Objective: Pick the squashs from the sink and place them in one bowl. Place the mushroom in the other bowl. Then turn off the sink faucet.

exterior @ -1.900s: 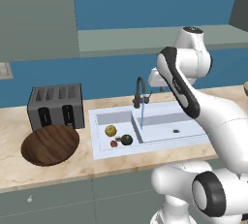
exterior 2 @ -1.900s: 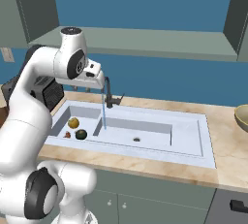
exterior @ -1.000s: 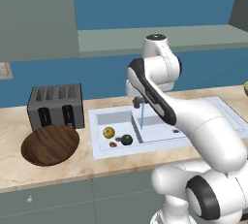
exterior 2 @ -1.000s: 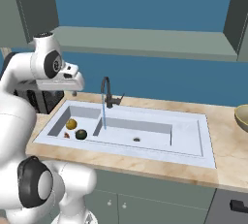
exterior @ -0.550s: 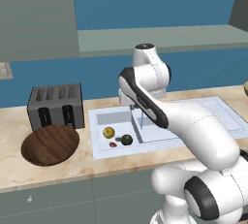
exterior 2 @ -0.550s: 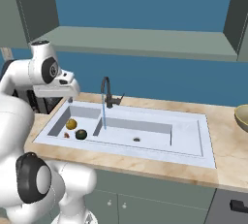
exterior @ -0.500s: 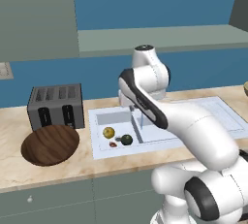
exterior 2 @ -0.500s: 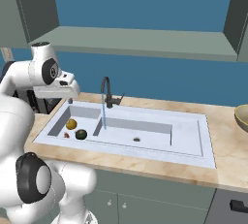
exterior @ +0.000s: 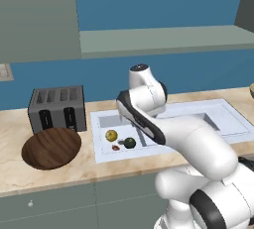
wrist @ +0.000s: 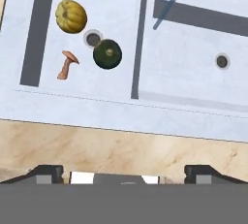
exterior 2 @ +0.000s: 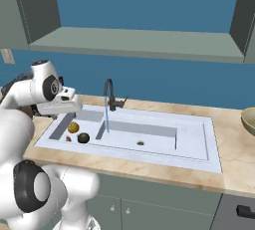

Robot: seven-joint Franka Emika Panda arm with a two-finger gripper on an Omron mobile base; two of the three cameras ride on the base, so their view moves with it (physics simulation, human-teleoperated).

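Observation:
In the left basin of the sink [wrist: 97, 114] lie the yellow squash [wrist: 71, 16], the dark green squash [wrist: 107, 54] and the small reddish-brown mushroom [wrist: 67, 64], close around the drain. My gripper [wrist: 123, 172] hovers high above the sink's front rim, open, its fingertips [wrist: 48, 172] far apart and holding nothing. In the right base view the hand [exterior 2: 61, 107] hangs over the left basin, above the yellow squash [exterior 2: 73, 127] and green squash [exterior 2: 83, 137]. The dark faucet [exterior 2: 110, 94] runs a blue stream of water. The wooden bowl [exterior: 51, 147] sits left of the sink, the olive-tan bowl [exterior 2: 249, 119] far right.
A grey toaster [exterior: 57, 106] stands behind the wooden bowl. The right basin [exterior 2: 144, 137] holds only its drain hole. A shelf [exterior 2: 139, 42] and cabinets hang above the counter. The beige counter [wrist: 121, 145] runs along the sink's front.
The arm has swung left from the faucet area to above the left basin. The yellow squash and mushroom have shifted slightly, the green squash and bowls have stayed put, and water still runs.

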